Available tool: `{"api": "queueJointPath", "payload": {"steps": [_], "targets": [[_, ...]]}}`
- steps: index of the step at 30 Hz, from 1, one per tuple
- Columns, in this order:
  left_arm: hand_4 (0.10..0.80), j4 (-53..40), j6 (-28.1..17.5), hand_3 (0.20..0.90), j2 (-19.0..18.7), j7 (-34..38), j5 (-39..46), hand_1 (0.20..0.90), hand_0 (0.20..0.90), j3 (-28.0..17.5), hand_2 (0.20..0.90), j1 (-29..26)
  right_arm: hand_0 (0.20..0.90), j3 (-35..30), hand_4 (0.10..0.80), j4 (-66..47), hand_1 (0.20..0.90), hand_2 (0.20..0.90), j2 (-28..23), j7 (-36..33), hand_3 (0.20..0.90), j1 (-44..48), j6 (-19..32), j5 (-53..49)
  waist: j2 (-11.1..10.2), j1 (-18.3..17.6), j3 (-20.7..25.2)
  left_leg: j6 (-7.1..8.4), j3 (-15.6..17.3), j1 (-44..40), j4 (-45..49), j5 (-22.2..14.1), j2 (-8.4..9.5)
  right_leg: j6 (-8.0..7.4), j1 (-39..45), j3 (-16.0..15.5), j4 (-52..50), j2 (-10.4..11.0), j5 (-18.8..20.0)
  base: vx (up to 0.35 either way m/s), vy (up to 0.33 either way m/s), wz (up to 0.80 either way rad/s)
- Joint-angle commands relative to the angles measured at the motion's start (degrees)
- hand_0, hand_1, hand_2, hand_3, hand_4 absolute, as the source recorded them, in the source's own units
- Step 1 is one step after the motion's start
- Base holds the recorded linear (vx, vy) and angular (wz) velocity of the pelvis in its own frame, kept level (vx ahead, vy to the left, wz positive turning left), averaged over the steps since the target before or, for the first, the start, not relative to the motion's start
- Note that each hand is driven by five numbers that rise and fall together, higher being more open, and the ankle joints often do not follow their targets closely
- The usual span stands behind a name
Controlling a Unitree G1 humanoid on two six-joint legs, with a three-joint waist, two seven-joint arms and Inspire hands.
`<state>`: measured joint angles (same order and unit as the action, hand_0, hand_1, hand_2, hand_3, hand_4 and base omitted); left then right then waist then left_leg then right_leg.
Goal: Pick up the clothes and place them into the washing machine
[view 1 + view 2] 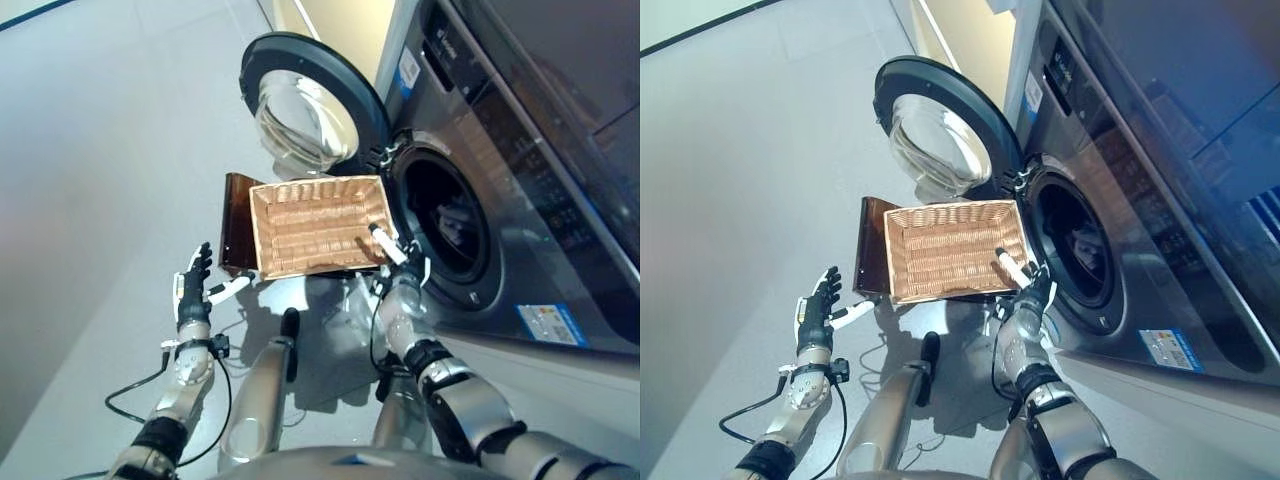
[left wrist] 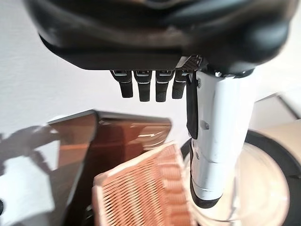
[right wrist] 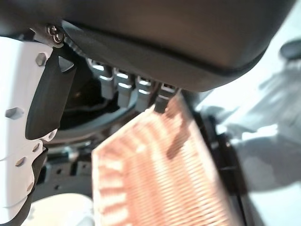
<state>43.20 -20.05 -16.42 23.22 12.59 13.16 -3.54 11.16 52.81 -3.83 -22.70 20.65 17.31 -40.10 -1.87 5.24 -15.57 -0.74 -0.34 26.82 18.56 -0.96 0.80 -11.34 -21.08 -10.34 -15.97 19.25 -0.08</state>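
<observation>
Clothes show only as a pale bundle (image 1: 452,232) inside the drum of the washing machine (image 1: 520,190), past the right hand. Furthest left, the left hand (image 1: 192,285) hangs over the floor (image 1: 90,200) with fingers straight and spread, holding nothing, just beside the brown panel (image 1: 238,222) flanking the wicker basket (image 1: 318,226). The basket sits below the swung-open round door (image 1: 300,105). The right hand (image 1: 1032,282) rests at the basket's corner nearest the drum, fingers loosely extended, gripping nothing.
</observation>
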Motion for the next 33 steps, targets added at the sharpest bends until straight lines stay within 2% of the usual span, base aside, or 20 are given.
{"api": "queueJointPath", "payload": {"steps": [1, 2, 4, 5, 12, 17, 22, 33], "targets": [[0.8, 3.2, -2.4, 0.9, -0.7, -1.8, 0.7, 0.9, 0.9, -2.0, 0.9, -0.8, 0.9, -1.0, 0.8, -5.8, 0.9, 0.9, -6.0, 2.4, 0.9, -0.7, 2.0, 7.6, 0.6, -1.1, 3.5, 3.24, 0.4, -4.2, -7.3, 2.3, -0.36, 2.89, 5.5, -1.1, 2.7, -3.5, 0.2, 0.084, -0.057, -0.21], [0.8, 5.9, -2.0, 0.9, -0.5, -2.9, 0.9, 0.9, 0.9, -1.8, 0.9, -0.9, 0.9, -1.0, 0.8, -5.3, 0.9, 0.9, -6.7, 2.7, 0.9, -2.6, 1.2, 9.8, 0.6, -1.7, 4.1, 3.35, 0.1, -5.8, -8.4, 2.6, -0.61, 3.06, 6.5, -0.1, 3.2, -4.6, -0.1, 0.098, -0.098, -0.16], [0.8, 9.6, -1.5, 0.9, -0.8, -5.0, 1.9, 0.9, 0.9, -1.9, 0.9, -0.9, 0.9, -1.9, 0.8, -5.5, 0.9, 0.9, -7.3, 3.8, 0.9, -6.8, 0.6, 11.8, 0.3, -3.9, 5.2, 3.5, -0.7, -8.8, -10.3, 3.3, -1.0, 3.52, 8.2, 4.6, 3.8, -8.3, -1.1, 0.094, -0.104, 0.08], [0.8, 11.5, -1.1, 0.9, -0.8, -5.8, 2.1, 0.9, 0.9, -2.2, 0.9, -0.7, 0.9, -2.5, 0.8, -4.8, 0.9, 0.9, -7.3, 4.2, 0.9, -8.4, -0.1, 12.7, 0.2, -4.1, 5.8, 3.47, -0.6, -10.2, -11.1, 3.3, -1.23, 3.61, 9.1, 5.2, 4.5, -8.9, -1.2, 0.052, -0.071, 0.39], [0.8, 24.2, 2.7, 0.9, 1.5, -10.7, -1.6, 0.9, 0.9, -4.1, 0.9, 1.8, 0.9, -2.2, 0.8, 7.3, 0.9, 0.9, -8.6, 10.1, 0.9, -17.0, -5.2, 24.7, -0.3, -4.7, 11.8, 3.67, 0.5, -19.0, -15.8, 3.3, -2.8, 2.61, 16.9, 4.7, 10.8, -9.3, 0.8, 0.069, -0.079, -0.12], [0.8, 28.2, 4.9, 0.9, 2.6, -14.7, -3.6, 0.9, 0.9, -4.6, 0.9, 2.8, 0.9, -1.5, 0.8, 14.8, 0.9, 0.9, -8.7, 12.4, 0.9, -21.1, -7.9, 33.2, 0.1, -5.7, 15.2, 4.26, 1.7, -23.5, -20.8, 4.7, -3.64, 2.42, 20.4, 4.8, 13.9, -9.4, 1.3, -0.003, -0.043, -0.09], [0.8, 28.7, 6.6, 0.9, 4.6, -18.2, -5.5, 0.9, 0.9, -4.0, 0.9, 3.2, 0.9, -2.8, 0.8, 26.3, 0.9, 0.9, -9.3, 14.2, 0.9, -21.8, -10.8, 37.3, 0.6, -5.7, 16.5, 4.2, 2.2, -26.3, -21.0, 4.0, -3.96, 2.35, 23.7, 5.4, 16.0, -9.2, 1.6, 0.007, -0.026, -0.13], [0.8, 31.1, 7.9, 0.9, 5.9, -21.0, -9.1, 0.9, 0.9, -2.1, 0.9, 4.1, 0.9, -3.1, 0.8, 27.9, 0.9, 0.9, -9.4, 14.2, 0.9, -20.7, -11.5, 38.8, 1.0, -6.1, 18.6, 4.08, 2.3, -28.9, -21.7, 3.1, -4.18, 2.56, 26.0, 5.9, 16.9, -9.1, 1.1, 0.024, -0.003, 0.02]]}}
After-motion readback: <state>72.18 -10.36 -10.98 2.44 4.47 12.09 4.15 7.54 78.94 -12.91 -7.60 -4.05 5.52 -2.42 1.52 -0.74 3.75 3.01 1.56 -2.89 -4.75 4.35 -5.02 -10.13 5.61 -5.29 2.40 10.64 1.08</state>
